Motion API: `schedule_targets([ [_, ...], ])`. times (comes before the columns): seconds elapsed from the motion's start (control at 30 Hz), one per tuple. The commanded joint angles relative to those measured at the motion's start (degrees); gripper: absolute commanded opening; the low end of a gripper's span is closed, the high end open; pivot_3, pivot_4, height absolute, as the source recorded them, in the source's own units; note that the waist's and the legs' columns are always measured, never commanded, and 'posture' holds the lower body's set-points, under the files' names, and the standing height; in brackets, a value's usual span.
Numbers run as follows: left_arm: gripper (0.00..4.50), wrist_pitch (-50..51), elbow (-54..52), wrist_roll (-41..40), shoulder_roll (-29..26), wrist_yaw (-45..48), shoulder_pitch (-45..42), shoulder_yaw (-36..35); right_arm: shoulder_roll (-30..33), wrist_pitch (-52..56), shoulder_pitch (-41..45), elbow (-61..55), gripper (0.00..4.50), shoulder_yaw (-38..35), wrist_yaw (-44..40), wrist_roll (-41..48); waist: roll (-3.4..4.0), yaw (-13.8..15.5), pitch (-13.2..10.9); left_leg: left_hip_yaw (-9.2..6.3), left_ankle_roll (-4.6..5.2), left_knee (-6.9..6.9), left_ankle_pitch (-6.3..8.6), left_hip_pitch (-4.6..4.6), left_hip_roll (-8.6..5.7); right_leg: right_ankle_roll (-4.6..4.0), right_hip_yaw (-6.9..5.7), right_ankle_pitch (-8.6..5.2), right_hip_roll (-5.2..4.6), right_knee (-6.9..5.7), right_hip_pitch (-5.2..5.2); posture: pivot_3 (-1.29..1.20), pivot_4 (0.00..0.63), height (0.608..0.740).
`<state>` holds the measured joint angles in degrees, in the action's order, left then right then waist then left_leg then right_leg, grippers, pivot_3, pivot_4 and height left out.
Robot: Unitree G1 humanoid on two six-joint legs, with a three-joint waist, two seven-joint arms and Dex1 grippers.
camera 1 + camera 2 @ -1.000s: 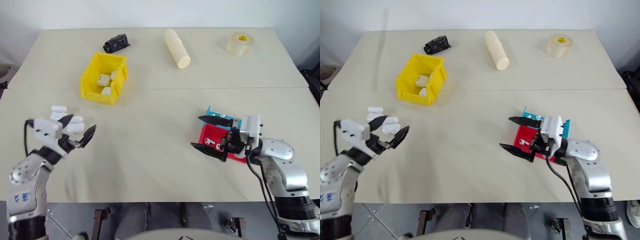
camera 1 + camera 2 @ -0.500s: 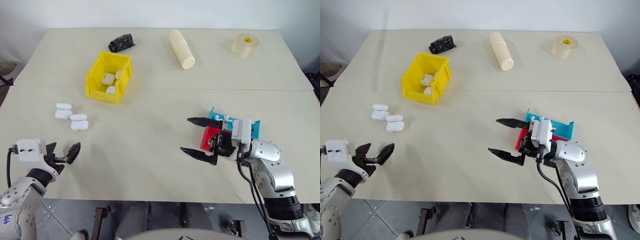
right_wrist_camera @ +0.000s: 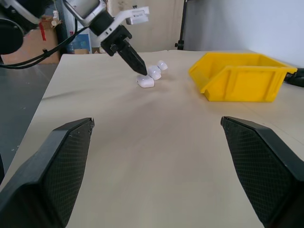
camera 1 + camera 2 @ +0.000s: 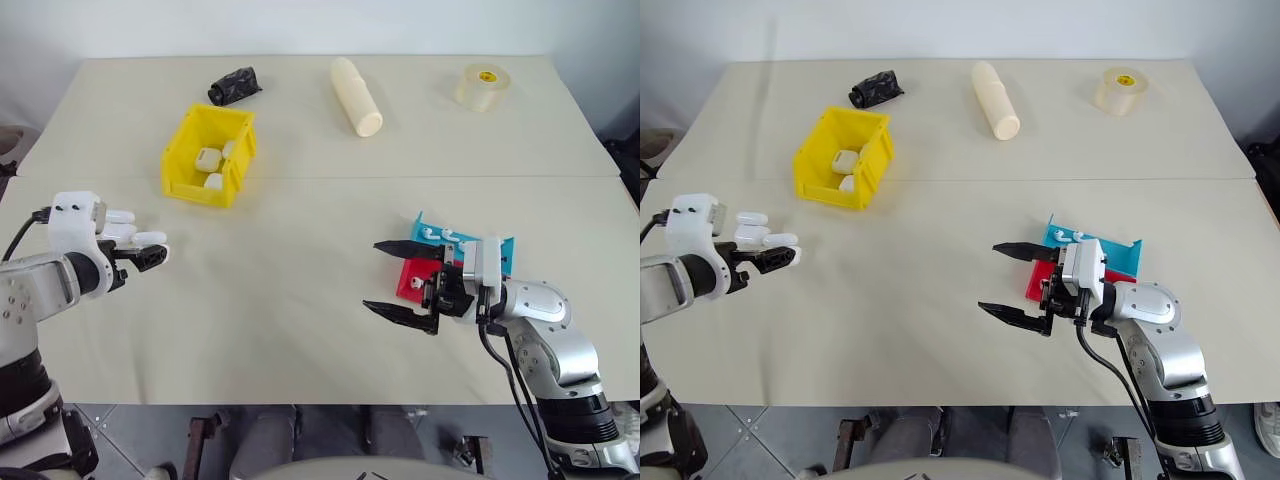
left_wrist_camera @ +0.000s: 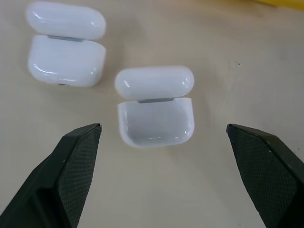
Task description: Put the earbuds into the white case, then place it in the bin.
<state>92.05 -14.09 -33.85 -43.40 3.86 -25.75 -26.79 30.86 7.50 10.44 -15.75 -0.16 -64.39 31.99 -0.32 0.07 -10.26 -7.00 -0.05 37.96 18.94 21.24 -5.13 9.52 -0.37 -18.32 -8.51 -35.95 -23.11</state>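
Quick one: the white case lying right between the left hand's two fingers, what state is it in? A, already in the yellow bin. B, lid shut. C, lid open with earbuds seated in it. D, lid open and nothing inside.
D: the left wrist view shows the white case on the table with its lid swung back and its cavity bare, between the open left hand fingers.

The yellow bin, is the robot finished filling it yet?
Not yet. The yellow bin already holds a few white cases. Now the left end effector hangs open over an open, empty white case. Earbuds still lie on the trays, beside the open right end effector.
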Motion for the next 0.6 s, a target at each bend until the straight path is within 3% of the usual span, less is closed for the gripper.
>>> schedule_targets([
  [0.03, 4.46, 0.45, 3.26, -0.27, -1.79, -2.19, -2.87, 1.63, 0.06, 0.16, 0.05, -3.08, 4.5, 0.03, 0.5, 0.93, -0.01, -0.23, 0.0, 0.01, 0.0, 0.0, 0.0, 0.02, 0.0, 0.0, 0.0, 0.0, 0.0, -0.01, -0.04, 0.0, 0.15, 0.74],
  [0.13, 4.46, 0.45, 6.29, -0.97, -3.34, -2.9, -3.86, 5.48, -0.4, 0.14, -0.23, -3.6, 4.5, 0.32, 1.21, 0.73, -0.01, -0.26, -0.01, 0.02, -0.02, 0.0, -0.01, 0.06, 0.01, 0.0, 0.01, 0.0, 0.0, -0.02, -0.11, 0.0, 0.15, 0.74],
  [0.6, 4.46, 0.45, 12.65, -0.48, -1.0, -6.28, -9.24, 9.35, -1.96, -0.5, -3.2, -6.72, 4.5, 1.99, 4.81, 0.15, -0.03, -0.18, 0.0, 0.1, -0.02, 0.03, -0.01, 0.08, -0.04, 0.0, 0.12, 0.0, -0.02, -0.06, -0.24, 0.0, 0.15, 0.74],
])
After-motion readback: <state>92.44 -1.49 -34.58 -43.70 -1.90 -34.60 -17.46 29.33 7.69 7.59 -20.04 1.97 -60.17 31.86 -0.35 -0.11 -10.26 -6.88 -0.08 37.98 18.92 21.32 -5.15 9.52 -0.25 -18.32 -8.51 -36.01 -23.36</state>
